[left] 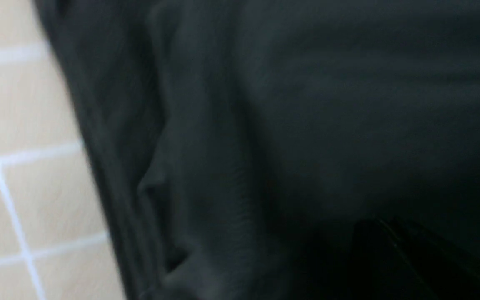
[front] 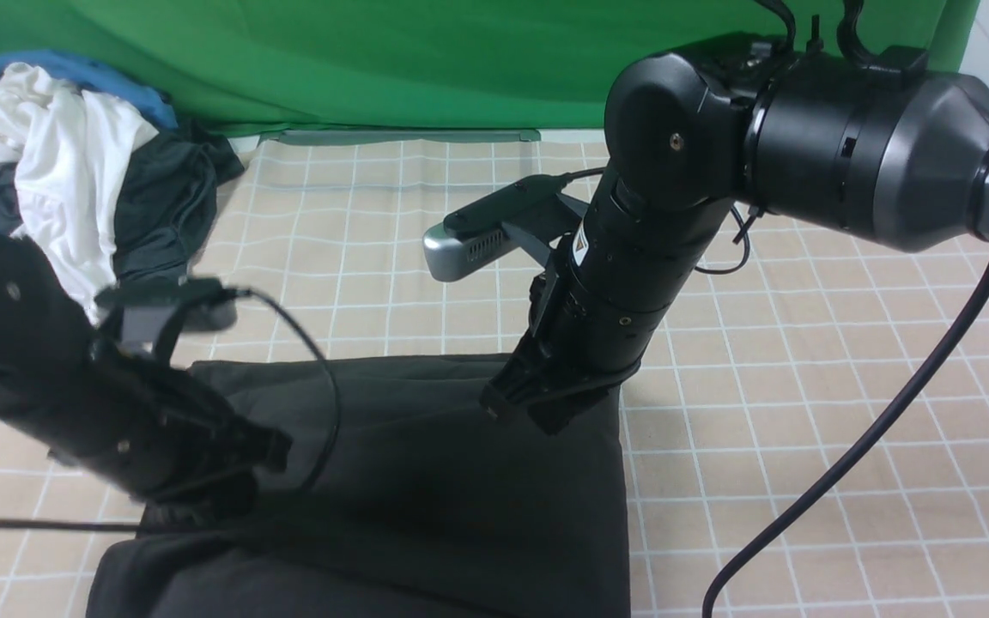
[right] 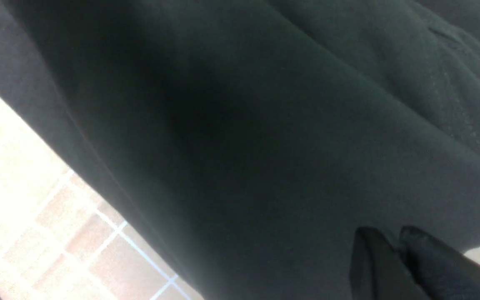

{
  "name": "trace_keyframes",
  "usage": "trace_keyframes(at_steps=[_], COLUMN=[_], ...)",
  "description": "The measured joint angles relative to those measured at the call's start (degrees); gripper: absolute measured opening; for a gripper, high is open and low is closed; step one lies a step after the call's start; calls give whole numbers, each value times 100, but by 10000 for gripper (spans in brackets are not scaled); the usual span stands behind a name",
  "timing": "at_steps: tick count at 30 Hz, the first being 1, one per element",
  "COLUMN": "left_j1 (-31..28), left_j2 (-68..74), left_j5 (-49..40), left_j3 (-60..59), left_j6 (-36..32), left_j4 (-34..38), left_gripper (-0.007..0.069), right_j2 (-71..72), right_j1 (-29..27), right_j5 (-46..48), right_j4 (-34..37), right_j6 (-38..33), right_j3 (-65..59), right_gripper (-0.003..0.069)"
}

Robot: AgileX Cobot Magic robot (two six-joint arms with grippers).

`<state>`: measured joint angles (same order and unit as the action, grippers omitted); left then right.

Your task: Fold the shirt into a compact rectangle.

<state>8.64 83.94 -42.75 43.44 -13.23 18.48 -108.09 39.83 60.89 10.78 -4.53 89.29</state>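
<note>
shirt [front: 460,489]: lay flat on the checked table [front: 803,403], near middle, right in front of me
left gripper [front: 276,448]: closed, low over the shirt's left side; any pinch on cloth unclear
right gripper [front: 507,402]: at the shirt's far right corner, fingertips [right: 367,262] nearly together; couldn't tell if gripping

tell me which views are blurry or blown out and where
front view: left arm smeared, right arm sharp; left wrist view: all soft, shirt and table cover alike; right wrist view: table cover blown out to near white, shirt murky
</note>
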Motion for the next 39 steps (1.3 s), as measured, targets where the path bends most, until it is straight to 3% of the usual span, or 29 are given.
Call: trace_keyframes(at_steps=[4,14,22,30,39], left_j1=[-6,-6,-6,-6,-6], left_j2=[208,-360,-820,-377,-183], left_j5=[81,-73,-60,87,182], left_j3=[-391,-221,-117,-472,-864], left_j6=[680,850,378,118,546], left_j4=[-564,-642,215,455,-17], left_gripper=[19,19,19,19,19], right_j2=[0,0,11,-52,-389], right_j1=[0,0,79,454,465], right_j5=[-10,124,749,-546,-835], right_j4=[0,0,0,216,336], right_j6=[0,43,127,324,608], right_j3=[0,0,-126,-1101,-1569], right_gripper=[122,123,55,34,35])
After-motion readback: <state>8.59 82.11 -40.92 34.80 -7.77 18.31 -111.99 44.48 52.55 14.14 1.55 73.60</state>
